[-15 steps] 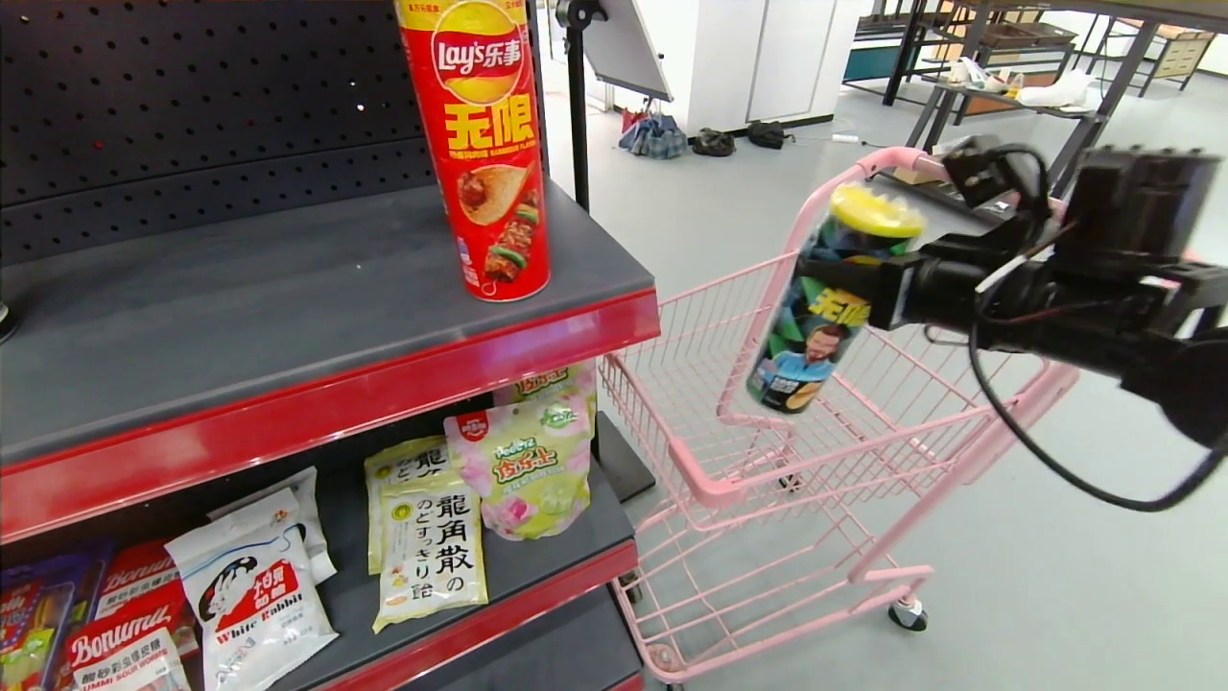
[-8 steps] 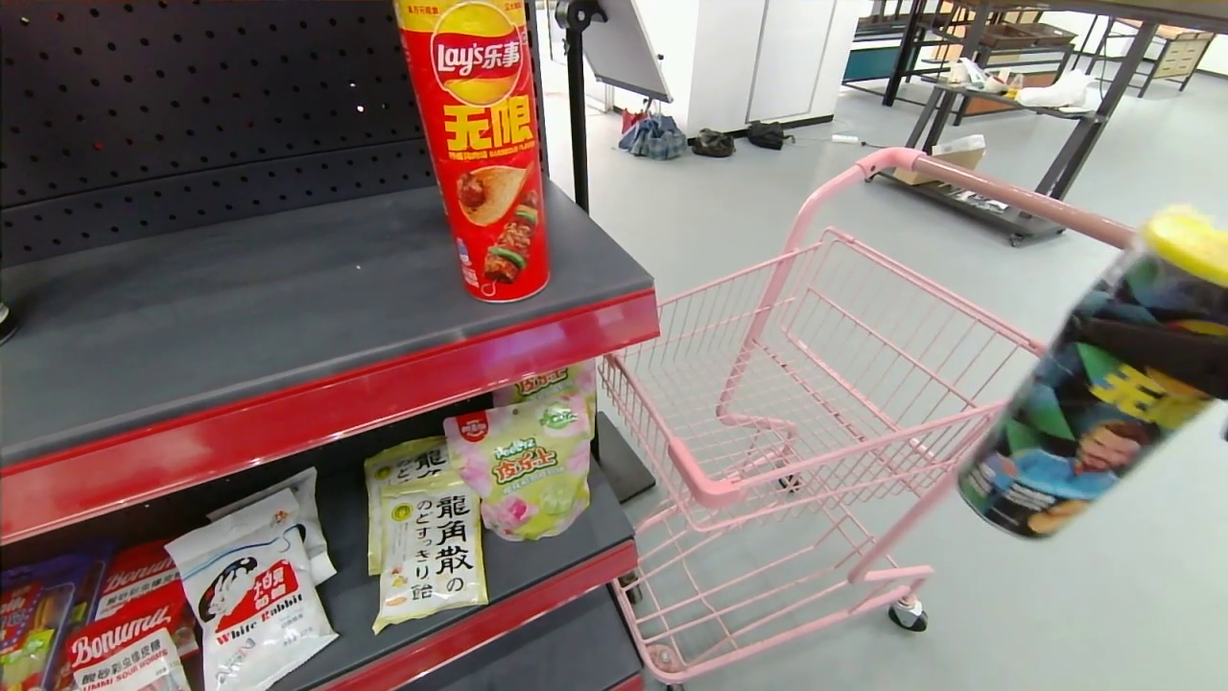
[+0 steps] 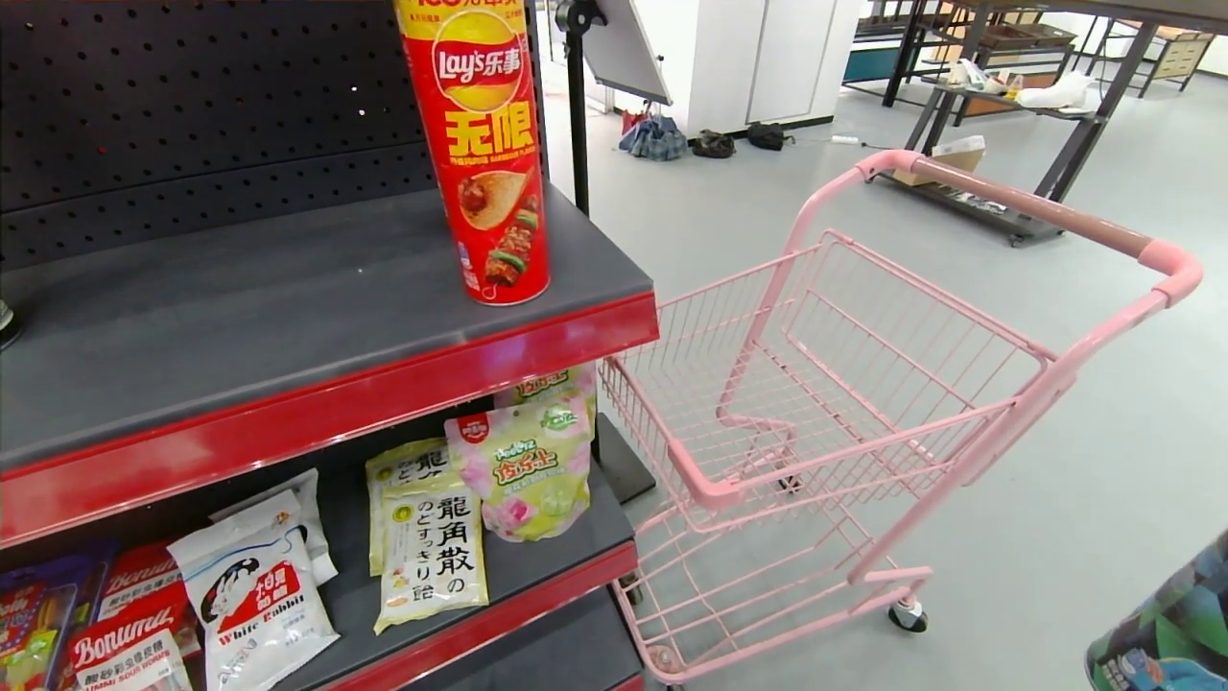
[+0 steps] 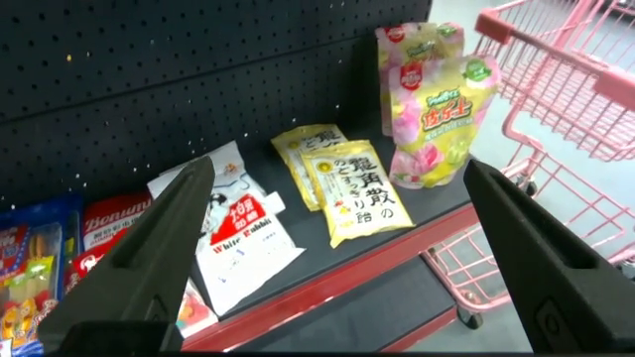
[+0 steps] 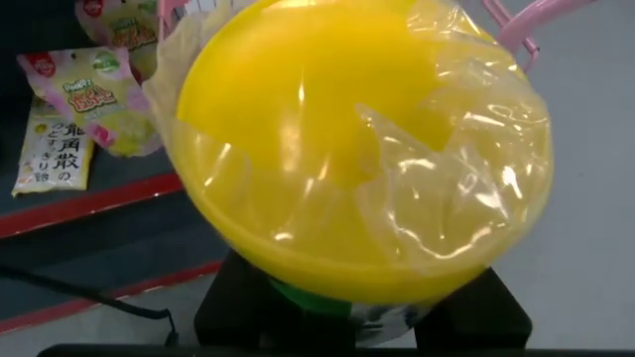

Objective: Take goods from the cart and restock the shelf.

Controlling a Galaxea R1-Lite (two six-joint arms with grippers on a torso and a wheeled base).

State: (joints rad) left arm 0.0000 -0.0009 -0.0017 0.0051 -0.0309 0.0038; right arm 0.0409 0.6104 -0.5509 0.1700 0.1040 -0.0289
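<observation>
Pink wire cart at three o'clock looks bare; my right hand grips the green, yellow-lidded tube can at five, not yet on the grey shelf. Left hand open.

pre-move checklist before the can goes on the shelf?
1. Green can held by right gripper: ok. It is off the floor, and its yellow lid sits close to the wrist camera.
2. Can's tilt: cannot tell, it is mostly cut off in the head view.
3. Free space on top shelf: ok, bare board left of the red can.
4. Red can upright: ok, though it stands near the front edge.
5. Left gripper clear: ok. It is open, low by the snack bags.
6. Cart emptied: ok, no goods in the basket.
</observation>
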